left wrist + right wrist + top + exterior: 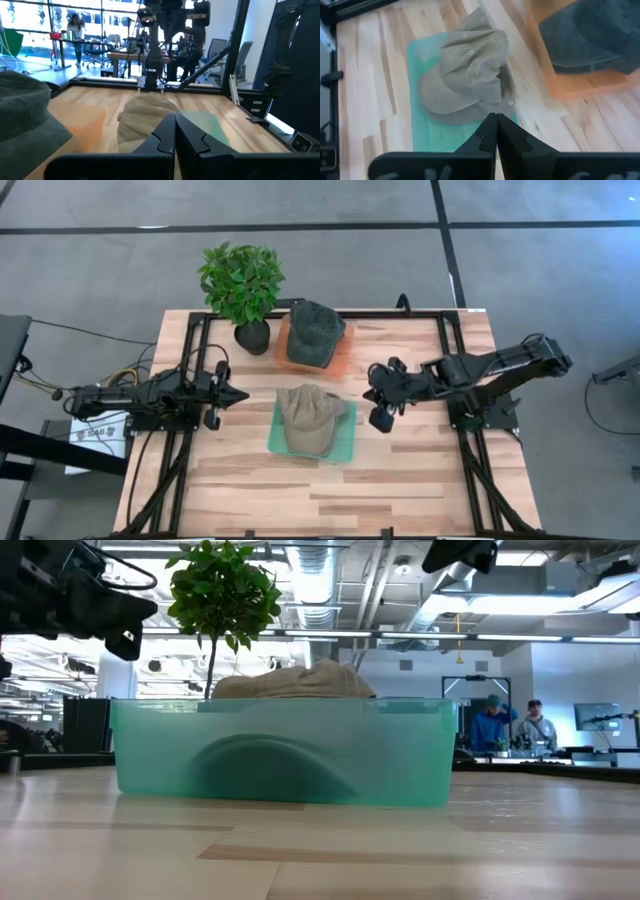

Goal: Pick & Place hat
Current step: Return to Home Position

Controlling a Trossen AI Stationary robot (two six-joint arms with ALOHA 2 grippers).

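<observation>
Matt cloth brown cap (307, 418) — translucent plastic green bin (345, 438), wood table (400, 480).

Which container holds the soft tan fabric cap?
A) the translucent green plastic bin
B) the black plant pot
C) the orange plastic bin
A: the soft tan fabric cap lies in the translucent green plastic bin; the orange plastic bin holds a dark fabric cap.
</observation>
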